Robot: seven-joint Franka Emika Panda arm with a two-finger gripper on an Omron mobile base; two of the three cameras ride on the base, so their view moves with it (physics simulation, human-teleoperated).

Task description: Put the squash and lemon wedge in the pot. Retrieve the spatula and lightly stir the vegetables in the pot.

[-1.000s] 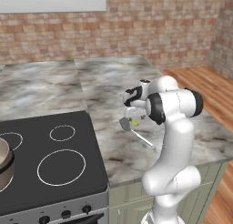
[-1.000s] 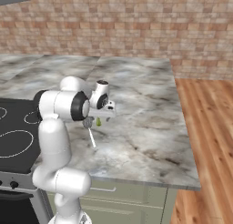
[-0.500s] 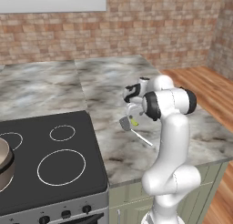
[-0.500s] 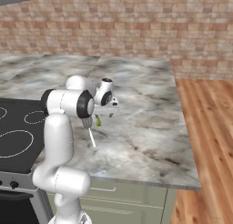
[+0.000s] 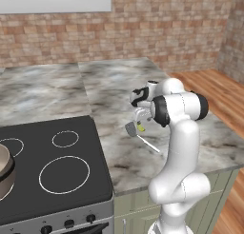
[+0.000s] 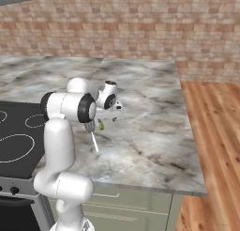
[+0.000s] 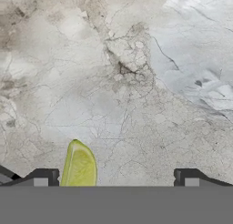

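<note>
The marble surface (image 5: 109, 85) carries the work; the stove (image 5: 47, 166) lies left, with the pot (image 5: 5, 169) at its far left edge, well apart from the arm; the spatula (image 5: 136, 133) lies just beside the lemon wedge (image 7: 79, 166); the gripper (image 7: 116, 177) hovers above the wedge, jaws wide, nothing held. Likely step: fetching the wedge; next, centre over it, descend and close.

Yellow-green lemon wedge (image 7: 79, 165) beside grey-headed spatula (image 5: 132, 130); pot (image 5: 5, 167) on stove.
</note>
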